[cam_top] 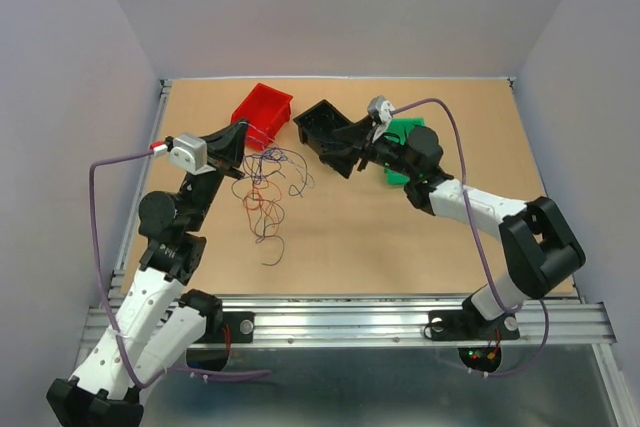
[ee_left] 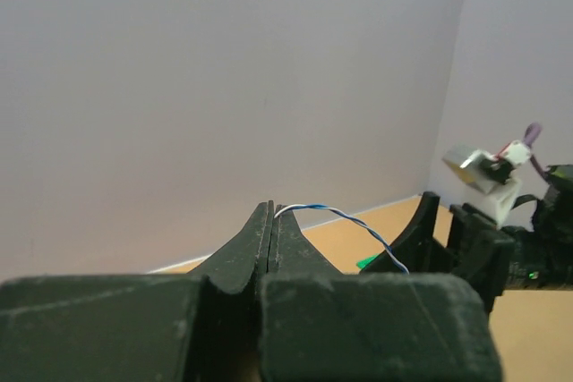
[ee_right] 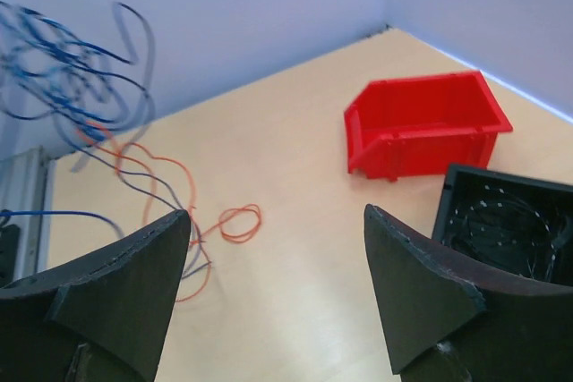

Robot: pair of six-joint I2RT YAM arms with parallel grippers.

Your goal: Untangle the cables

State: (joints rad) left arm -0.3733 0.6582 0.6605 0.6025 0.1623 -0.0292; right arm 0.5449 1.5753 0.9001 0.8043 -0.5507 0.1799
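The cables (cam_top: 262,192) trail from the left claw (ee_left: 271,221), which pinches a blue-white strand (ee_left: 336,212), and lie leftward of the spread, empty right claw (ee_right: 277,221).

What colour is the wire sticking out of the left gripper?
The wire is blue and white, twisted; left wrist view shows it best.

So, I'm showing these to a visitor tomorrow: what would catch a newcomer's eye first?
Probably the loose tangle of cables trailing over the left-middle of the table from the shut left fingers, which pinch a thin blue-white strand. Next comes the bright red bin at the far side, with a black bin beside it, where the right fingers stand wide open, holding nothing.
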